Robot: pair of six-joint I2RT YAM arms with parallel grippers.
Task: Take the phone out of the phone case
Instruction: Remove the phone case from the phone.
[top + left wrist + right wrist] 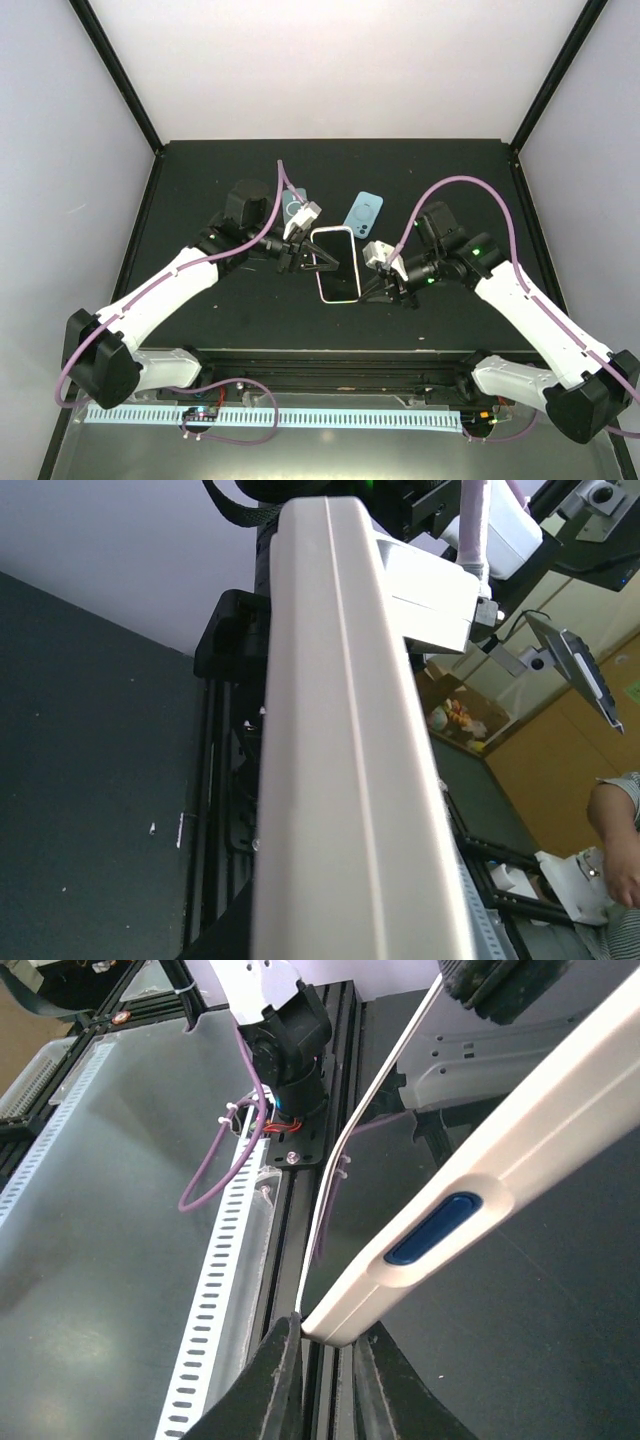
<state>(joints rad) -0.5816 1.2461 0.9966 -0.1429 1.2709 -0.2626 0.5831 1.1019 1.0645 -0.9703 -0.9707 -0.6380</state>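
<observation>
Table: a flat, matte black top (270, 310), with a few pale specks showing up close in the left wrist view.
Edge: a slim black rim (143, 240) runs along its sides.
Far middle, right: a blue case (364, 211) lies flat, back up, with a round ring on it, turned slightly askew.
Far middle, left: a grey-blue case (290, 212) also lies flat with a ring on its back, partly hidden.
Centre: a phone (336, 262), dark screen up, sits in a cream case (338, 299). I cannot tell if it rests on the top or is just clear of it.
Spacing: the two loose cases flank the phone's far end, the blue one just beside its corner.
</observation>
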